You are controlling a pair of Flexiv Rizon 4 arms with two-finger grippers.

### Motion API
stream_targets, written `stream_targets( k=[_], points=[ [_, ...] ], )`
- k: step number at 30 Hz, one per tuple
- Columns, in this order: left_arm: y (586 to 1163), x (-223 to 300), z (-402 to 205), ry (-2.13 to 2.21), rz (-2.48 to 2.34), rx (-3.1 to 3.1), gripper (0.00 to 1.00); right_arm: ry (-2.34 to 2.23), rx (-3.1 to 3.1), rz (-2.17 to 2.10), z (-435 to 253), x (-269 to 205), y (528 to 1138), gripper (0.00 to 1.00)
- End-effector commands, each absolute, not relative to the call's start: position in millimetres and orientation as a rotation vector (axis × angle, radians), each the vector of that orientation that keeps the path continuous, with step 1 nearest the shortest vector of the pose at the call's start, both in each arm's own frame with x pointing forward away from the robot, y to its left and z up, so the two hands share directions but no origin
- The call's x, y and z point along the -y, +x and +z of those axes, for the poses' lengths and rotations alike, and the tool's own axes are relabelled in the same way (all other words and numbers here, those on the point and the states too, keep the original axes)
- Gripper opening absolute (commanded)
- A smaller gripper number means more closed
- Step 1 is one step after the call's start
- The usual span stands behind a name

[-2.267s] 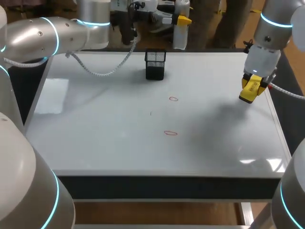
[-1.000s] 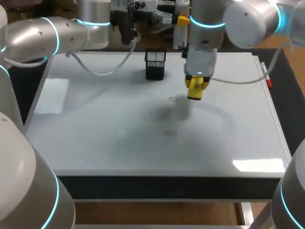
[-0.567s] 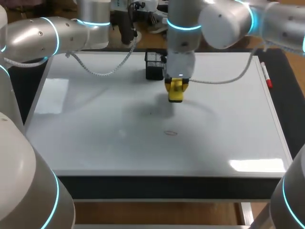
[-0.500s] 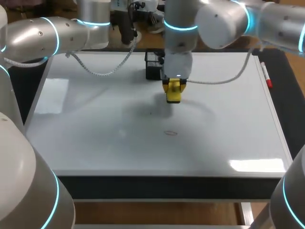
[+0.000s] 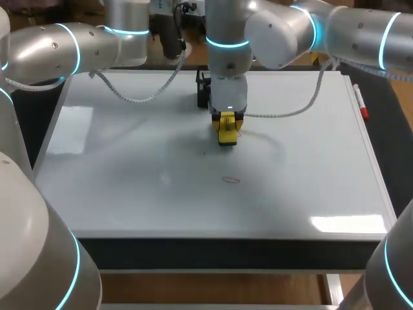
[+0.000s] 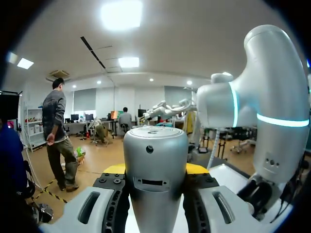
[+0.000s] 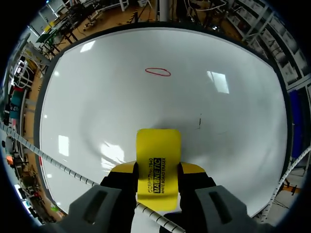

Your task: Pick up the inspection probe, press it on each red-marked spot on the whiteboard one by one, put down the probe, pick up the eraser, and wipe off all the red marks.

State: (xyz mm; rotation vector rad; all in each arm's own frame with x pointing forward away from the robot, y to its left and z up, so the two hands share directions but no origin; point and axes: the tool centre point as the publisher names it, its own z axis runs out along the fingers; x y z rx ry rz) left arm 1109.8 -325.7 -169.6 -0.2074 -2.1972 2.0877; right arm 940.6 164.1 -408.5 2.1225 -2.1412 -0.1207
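Right fingers: clamping the flat yellow whiteboard eraser (image 7: 158, 150) from both sides; the right gripper (image 7: 158, 168) is pointing down at the board.
Eraser: hanging low over the white whiteboard (image 5: 129, 194) near its middle; whether it is touching cannot be told.
Red mark: one thin red oval (image 7: 158, 72) is lying on the near side of the eraser, apart from it.
Left fingers: gripping the silver-grey cylindrical inspection probe (image 6: 155, 155) on two sides; the left gripper (image 6: 156, 169) is sitting past the board's far edge.
Holder: the black mesh pen holder (image 5: 201, 92) is standing just behind the right arm, partly hidden.
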Motion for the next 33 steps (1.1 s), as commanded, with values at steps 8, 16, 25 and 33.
stream_targets(
  k=[8,16,25,33],
  points=[
    [1111.1,325.9,-168.5,-0.211,2.084,2.195,0.00,2.094,2.141,-0.142,-420.6,-154.9,944.5,0.00],
    [1111.1,325.9,-168.5,-0.211,2.084,2.195,0.00,2.036,2.160,-0.153,-427.4,-131.9,945.2,0.00],
    [1111.1,325.9,-168.5,-0.211,2.084,2.195,0.00,1.955,2.212,-0.150,-429.3,-99.6,943.9,0.00],
    [1111.1,325.9,-168.5,-0.211,2.084,2.195,0.00,1.894,2.257,-0.151,-427.0,-73.9,940.4,0.00]
  ],
)
